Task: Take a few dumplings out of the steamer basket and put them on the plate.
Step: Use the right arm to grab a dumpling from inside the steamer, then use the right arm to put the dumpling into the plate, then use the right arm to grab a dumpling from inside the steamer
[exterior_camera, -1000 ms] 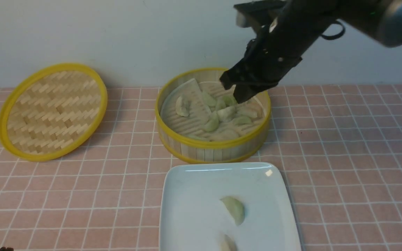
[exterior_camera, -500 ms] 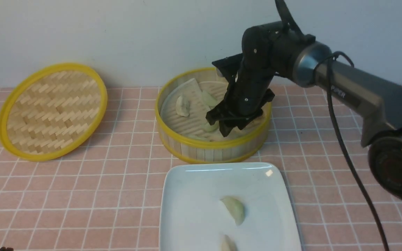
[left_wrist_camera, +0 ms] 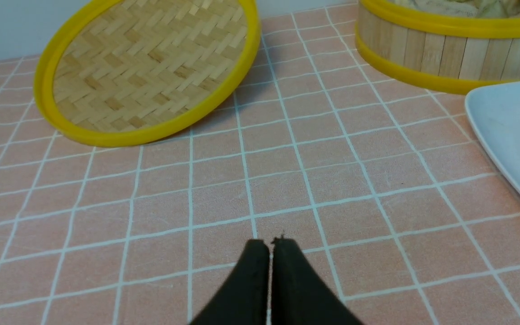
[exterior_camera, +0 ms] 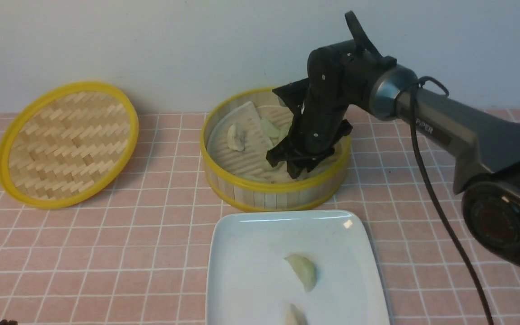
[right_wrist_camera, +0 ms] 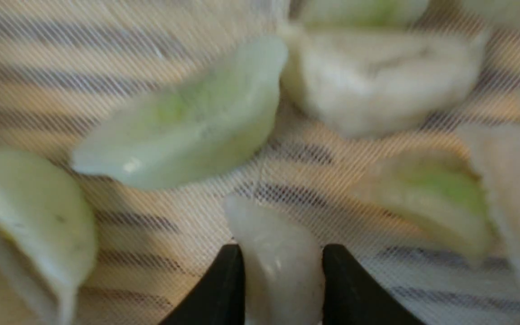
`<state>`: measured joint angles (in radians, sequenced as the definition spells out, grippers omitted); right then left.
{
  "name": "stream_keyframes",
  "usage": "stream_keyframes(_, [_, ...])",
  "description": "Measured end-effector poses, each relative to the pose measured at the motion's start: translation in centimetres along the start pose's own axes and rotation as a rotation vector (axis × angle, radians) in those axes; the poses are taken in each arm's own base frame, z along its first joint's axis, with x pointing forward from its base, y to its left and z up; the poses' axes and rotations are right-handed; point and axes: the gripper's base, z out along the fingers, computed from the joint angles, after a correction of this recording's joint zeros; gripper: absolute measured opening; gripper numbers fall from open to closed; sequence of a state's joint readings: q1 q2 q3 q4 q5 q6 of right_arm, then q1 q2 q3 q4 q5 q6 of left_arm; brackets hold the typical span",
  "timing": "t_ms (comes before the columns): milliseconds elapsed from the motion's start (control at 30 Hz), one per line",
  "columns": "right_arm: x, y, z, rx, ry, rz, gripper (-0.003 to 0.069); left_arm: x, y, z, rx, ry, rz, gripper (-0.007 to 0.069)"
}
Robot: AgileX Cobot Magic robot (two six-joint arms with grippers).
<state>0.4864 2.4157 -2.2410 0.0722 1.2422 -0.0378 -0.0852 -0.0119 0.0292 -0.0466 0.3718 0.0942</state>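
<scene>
Right gripper (right_wrist_camera: 283, 253), closed around a whitish crescent-shaped dumpling (right_wrist_camera: 282, 266), reaches down inside the round bamboo steamer basket (exterior_camera: 278, 198)

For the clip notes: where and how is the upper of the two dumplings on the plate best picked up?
Grip the dumpling across its middle, coming from above with the jaws on its two long sides. Its body looks thickest there and tapers to the ends, and it lies alone on the plate, so both sides look free.
</scene>
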Motion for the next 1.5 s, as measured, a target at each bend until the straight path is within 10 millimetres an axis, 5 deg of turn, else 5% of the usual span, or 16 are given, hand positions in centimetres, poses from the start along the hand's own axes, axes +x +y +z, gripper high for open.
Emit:
stream_keyframes(67, [-0.4,0.1,-1.8,-0.007,-0.037,0.006,0.0197,0.0,0.0,0.0,0.000,0.000,0.000,-0.0006])
stream_keyframes(167, [-0.4,0.8,-7.3,-0.045,-0.121,0.023,0.0197,0.0,0.0,0.0,0.000,0.000,0.000,-0.0006])
stream_keyframes(233, [0.5,1.4,-10.9,-0.071,-0.151,0.024,0.0197,0.0,0.0,0.0,0.000,0.000,0.000,-0.0006])
stream_keyframes(367, [4.0,3.6,-14.1,-0.128,-0.112,0.009,0.0197,0.0,0.0,0.0,0.000,0.000,0.000,-0.0006])
stream_keyframes(433, [5.6,5.2,-14.0,-0.157,-0.066,-0.011,0.0197,0.0,0.0,0.0,0.000,0.000,0.000,-0.0006])
stream_keyframes(600, [9.4,8.8,-8.8,-0.174,0.137,-0.075,0.0197,0.0,0.0,0.0,0.000,0.000,0.000,-0.0006])
stream_keyframes(767, [9.9,9.5,-5.6,-0.174,0.188,-0.039,0.0234,0.0,0.0,0.0,0.000,0.000,0.000,-0.0006])
stream_keyframes(967, [9.9,9.6,-4.3,-0.178,0.211,-0.020,0.0413,0.0,0.0,0.0,0.000,0.000,0.000,-0.0006])
stream_keyframes(1067, [8.9,9.3,-5.4,-0.130,0.174,-0.063,0.0497,0.0,0.0,0.0,0.000,0.000,0.000,-0.0006])
stream_keyframes(1300, [3.1,5.4,-9.5,0.054,-0.081,-0.089,0.0533,0.0,0.0,0.0,0.000,0.000,0.000,-0.0006])
stream_keyframes(1400, [1.2,3.2,-9.1,0.079,-0.112,-0.048,0.0533,0.0,0.0,0.0,0.000,0.000,0.000,-0.0006])
stream_keyframes(1500, [-0.4,0.8,-6.0,0.106,-0.100,-0.026,0.0534,0.0,0.0,0.0,0.000,0.000,0.000,-0.0006])
